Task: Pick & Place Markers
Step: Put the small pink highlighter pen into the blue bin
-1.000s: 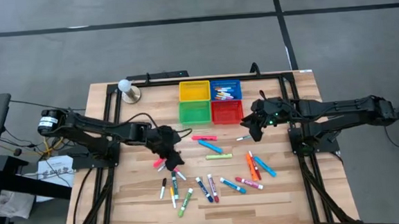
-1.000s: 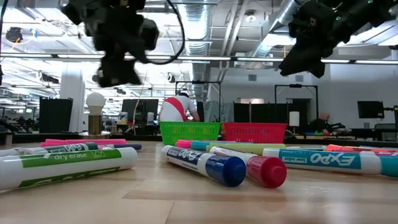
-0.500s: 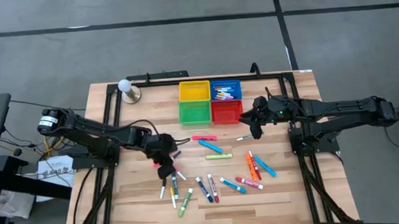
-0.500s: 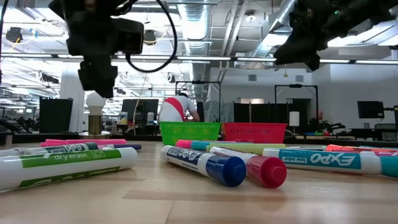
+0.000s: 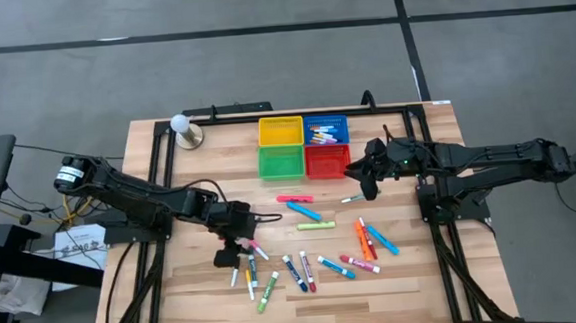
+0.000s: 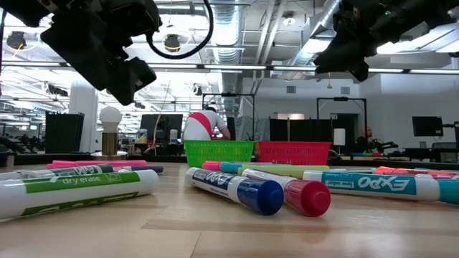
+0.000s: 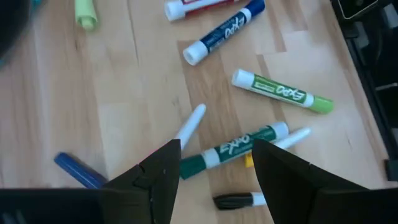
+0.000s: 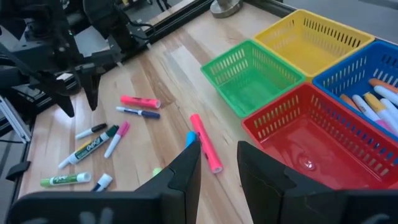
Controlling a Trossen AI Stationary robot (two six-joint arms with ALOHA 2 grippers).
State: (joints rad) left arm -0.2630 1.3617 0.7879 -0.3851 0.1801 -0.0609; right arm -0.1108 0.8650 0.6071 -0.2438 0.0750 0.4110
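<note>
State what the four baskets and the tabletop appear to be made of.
Baskets, e.g. the red basket and green basket: likely moulded plastic, given the uniform bright colour, slatted mesh walls and slight gloss. Tabletop: looks like wood, pale joined planks with visible grain and a smooth finish.

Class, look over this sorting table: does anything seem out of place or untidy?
Yes. Only the blue basket holds markers; the yellow, green and red baskets look empty, while many markers lie scattered at odd angles across the table.

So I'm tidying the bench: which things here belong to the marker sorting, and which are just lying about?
Job:
- coloured dry-erase markers scattered on the table
- markers already in the blue mesh basket
- yellow, green, red baskets

Lying about:
- white ball on round stand
</note>
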